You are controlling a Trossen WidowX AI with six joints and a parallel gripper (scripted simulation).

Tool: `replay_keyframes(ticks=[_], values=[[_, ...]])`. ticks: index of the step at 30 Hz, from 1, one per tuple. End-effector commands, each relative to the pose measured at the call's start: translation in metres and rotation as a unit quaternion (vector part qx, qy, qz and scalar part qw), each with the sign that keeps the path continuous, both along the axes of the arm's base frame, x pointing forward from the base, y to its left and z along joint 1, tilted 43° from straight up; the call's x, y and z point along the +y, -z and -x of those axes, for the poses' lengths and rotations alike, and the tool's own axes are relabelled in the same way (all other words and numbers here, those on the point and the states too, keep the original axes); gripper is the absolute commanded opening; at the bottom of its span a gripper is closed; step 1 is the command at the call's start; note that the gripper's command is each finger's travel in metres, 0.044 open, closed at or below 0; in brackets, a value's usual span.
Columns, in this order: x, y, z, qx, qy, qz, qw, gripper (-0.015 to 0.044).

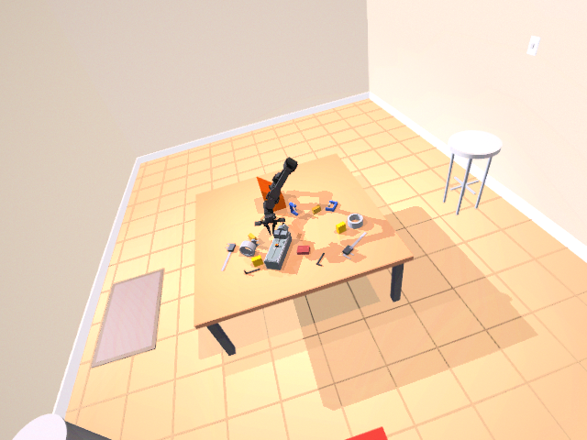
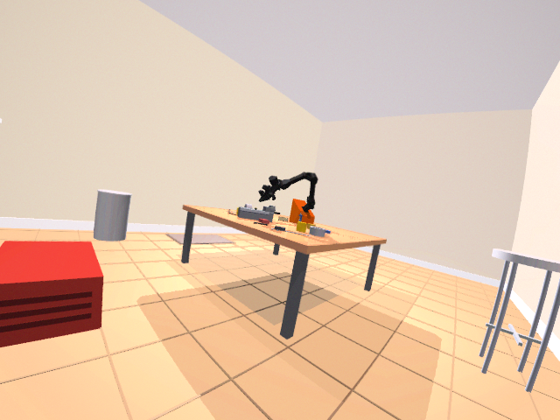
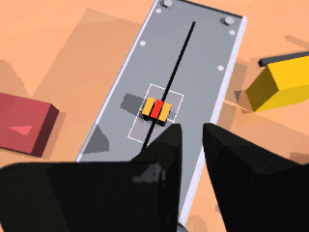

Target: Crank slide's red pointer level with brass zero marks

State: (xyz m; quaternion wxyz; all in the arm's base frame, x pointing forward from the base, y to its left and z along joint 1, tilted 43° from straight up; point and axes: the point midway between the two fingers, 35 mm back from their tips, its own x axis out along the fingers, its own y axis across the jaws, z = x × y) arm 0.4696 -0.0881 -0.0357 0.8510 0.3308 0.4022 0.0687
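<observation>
The grey slide machine (image 1: 278,250) (image 3: 169,72) lies on the table, and the wrist view looks down its plate and dark slot. The red pointer (image 3: 155,109) sits between the two brass marks (image 3: 148,107) (image 3: 165,112) and looks level with them. My gripper (image 3: 191,132) (image 1: 271,229) hovers above the crank end of the machine, clear of it in the side view (image 2: 263,195). Its fingers stand nearly together with only a thin gap, and I see nothing between them. A small grey part (image 3: 181,228), perhaps the crank, shows below the fingers, mostly hidden.
A yellow block (image 3: 280,87) and a dark hex key lie right of the machine, a red block (image 3: 24,123) left of it. A grey roll (image 1: 247,247), more blocks, tools and an orange wedge are scattered around the table.
</observation>
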Motion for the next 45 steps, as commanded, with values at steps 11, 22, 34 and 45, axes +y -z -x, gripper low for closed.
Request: replay_keyframes(ticks=[11,22,34,45], values=[[-0.0001,0.0001,0.0,0.0,0.0,0.0,1.0,0.0394],[-0.0001,0.0001,0.0,0.0,0.0,0.0,1.0,0.023],[-0.0001,0.0001,0.0,0.0,0.0,0.0,1.0,0.0],[0.0,0.0,0.0,0.0,0.0,0.0,1.0,0.0]])
